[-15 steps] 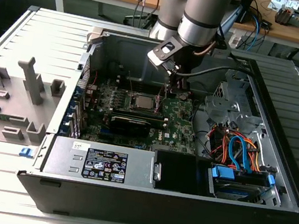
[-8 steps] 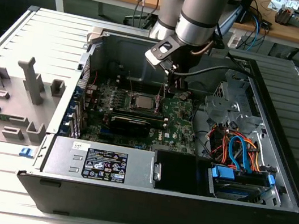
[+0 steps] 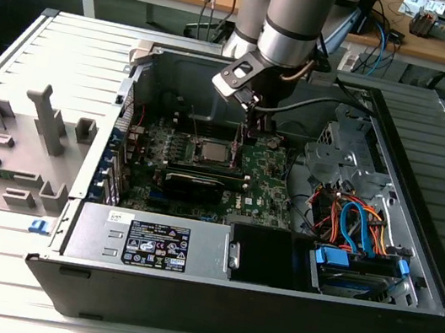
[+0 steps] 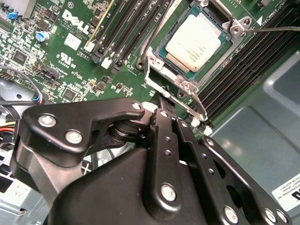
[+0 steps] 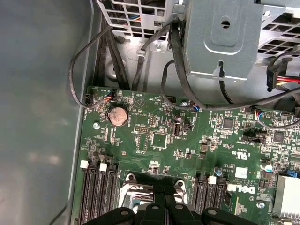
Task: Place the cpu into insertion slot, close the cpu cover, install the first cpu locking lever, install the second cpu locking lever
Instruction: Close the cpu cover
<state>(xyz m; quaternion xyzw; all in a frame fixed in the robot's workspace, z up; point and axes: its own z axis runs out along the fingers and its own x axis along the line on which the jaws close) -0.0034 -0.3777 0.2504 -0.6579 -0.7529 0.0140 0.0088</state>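
Exterior view: the arm (image 3: 294,16) hangs into the open computer case (image 3: 249,312) at mid-frame. The gripper (image 3: 249,133) is just to the exterior view's right of the insertion slot (image 3: 212,149).
Second wrist view: the cpu (image 4: 199,40) lies seated in the slot, with the cpu cover (image 4: 183,82) standing open beside it.
Gripper: the fingers stand together, tip at the raised cpu cover (image 4: 187,104) along the socket's edge. I cannot tell whether they pinch the cover.
First wrist view: a coin cell (image 5: 117,115) sits on the board, and black cables (image 5: 176,70) hang over the board's edge.
Room: the grey case wall (image 5: 37,117) is close beside the memory slots (image 5: 98,192). In the exterior view a black card (image 3: 203,182) lies just below the slot.
Case holds: motherboard (image 3: 269,191), power supply (image 3: 150,244), blue and orange cables (image 3: 357,228).
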